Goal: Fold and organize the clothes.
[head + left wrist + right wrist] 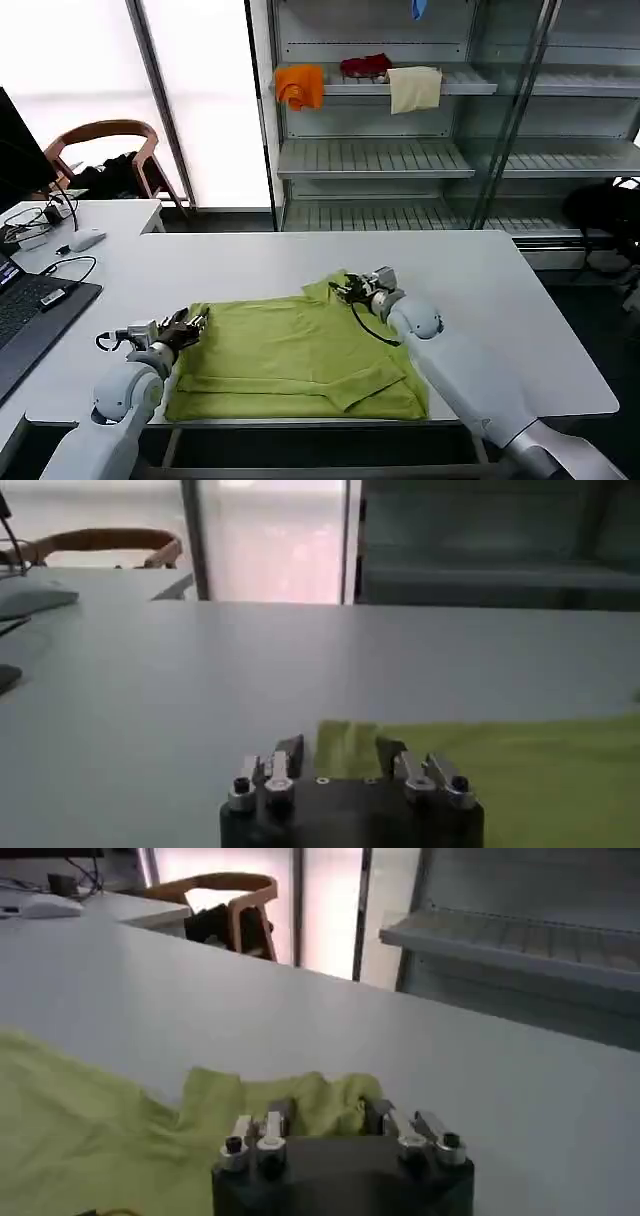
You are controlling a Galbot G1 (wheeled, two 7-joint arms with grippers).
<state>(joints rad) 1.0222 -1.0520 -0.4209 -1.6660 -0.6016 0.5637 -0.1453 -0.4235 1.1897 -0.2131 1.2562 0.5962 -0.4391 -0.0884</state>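
Note:
The clothes, one lime yellow-green T-shirt (290,355), lie spread and partly folded on the white table (250,265), near its front edge. My left gripper (200,320) is at the shirt's far left corner. In the left wrist view that gripper (340,748) is open, with the corner of the shirt (520,770) lying between its fingers. My right gripper (340,290) is at the shirt's far right corner, where the fabric is bunched up. In the right wrist view it (330,1110) is open, straddling a raised fold of the shirt (70,1138).
A laptop (30,310), a mouse (85,240) and cables lie on the adjoining desk to the left, with a chair (105,135) behind. Shelves behind the table hold an orange cloth (300,85), a red cloth (366,66) and a cream cloth (414,88).

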